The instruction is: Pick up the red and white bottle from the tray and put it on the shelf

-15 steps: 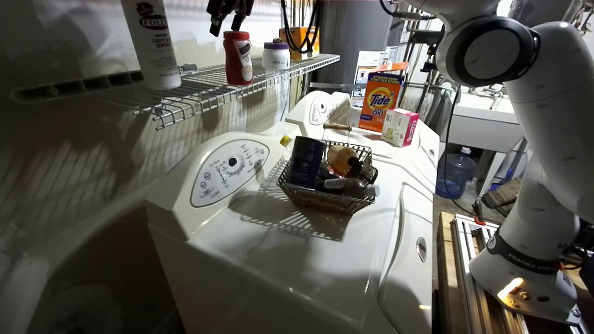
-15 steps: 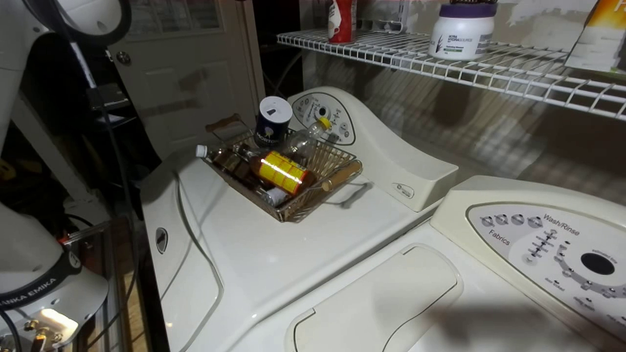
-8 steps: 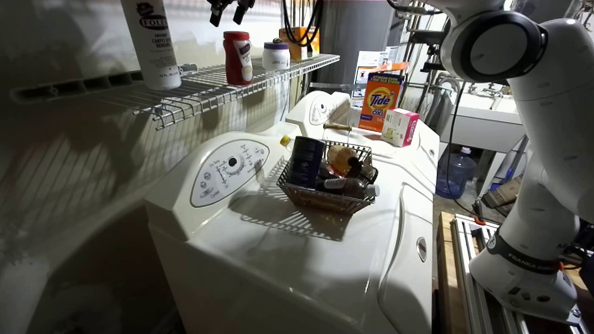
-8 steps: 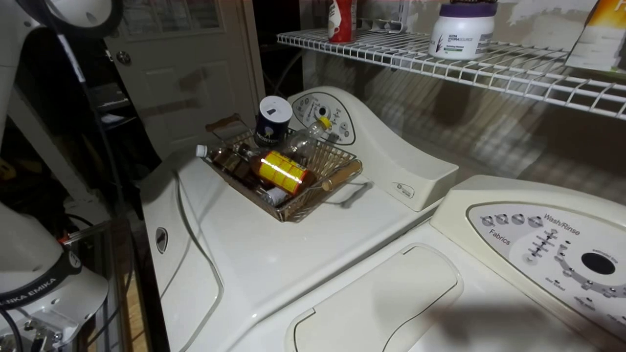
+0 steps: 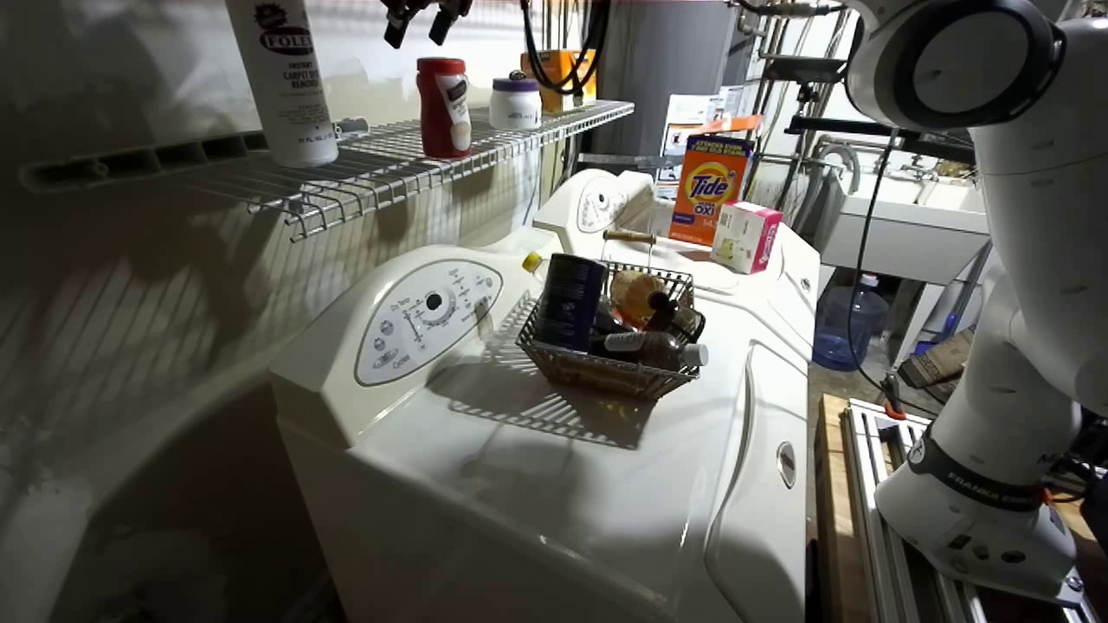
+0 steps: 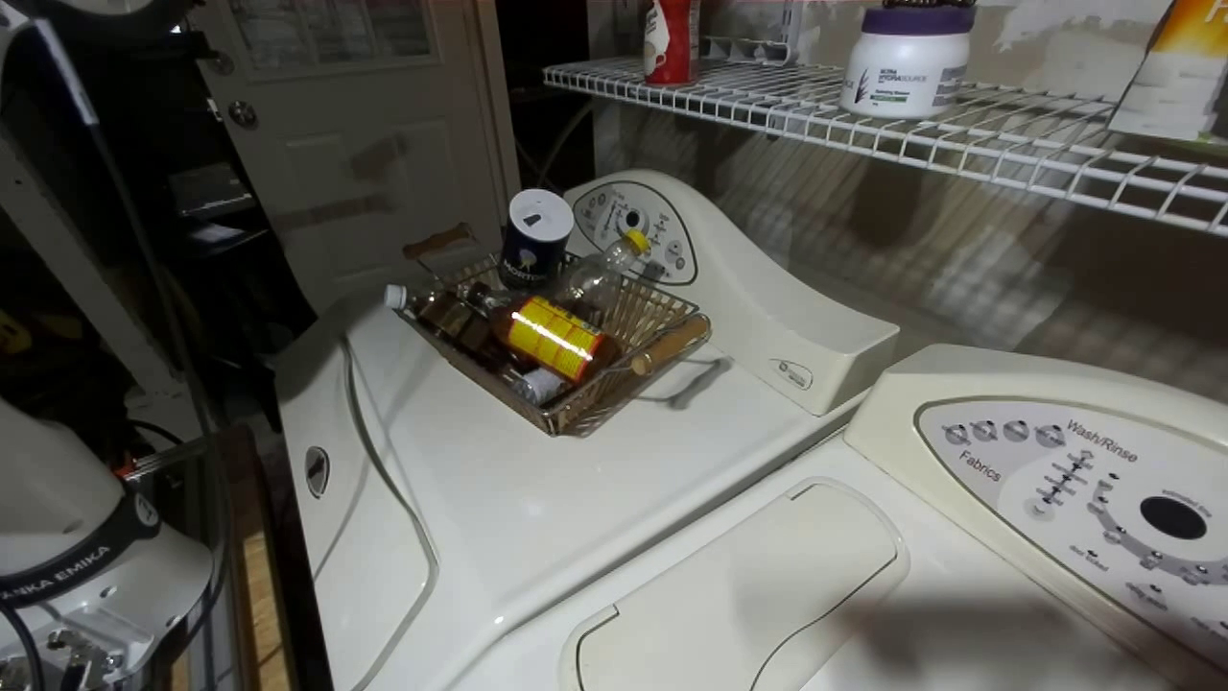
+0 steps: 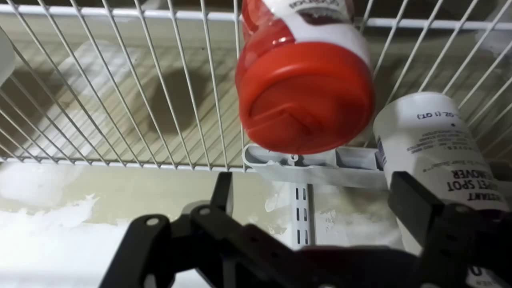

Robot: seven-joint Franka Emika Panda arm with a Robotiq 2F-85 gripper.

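The red and white bottle (image 5: 435, 112) stands upright on the white wire shelf (image 5: 519, 142); it also shows in an exterior view (image 6: 681, 43), its top cut off by the frame. Just above its red cap, with a small gap, hangs my gripper (image 5: 417, 40), fingers spread. In the wrist view the bottle (image 7: 306, 98) appears beyond the fingertips, cap toward the camera, and nothing lies between the jaws of the gripper (image 7: 312, 185). On the white machine sits the wire tray (image 5: 606, 374), holding a dark blue canister (image 5: 570, 303) and several bottles.
A tall white spray-type bottle (image 5: 290, 95) stands on the shelf beside the red one; in the wrist view this white bottle (image 7: 436, 144) is close behind one finger. On the bottle's opposite side are a purple-lidded jar (image 5: 515, 105) and an orange carton (image 5: 558, 80). Black cables (image 5: 567, 82) hang nearby.
My gripper has risen away from the red cap and drifted slightly sideways. The arm's elbow has swung outward, away from the shelf. The red and white bottle has stayed in place.
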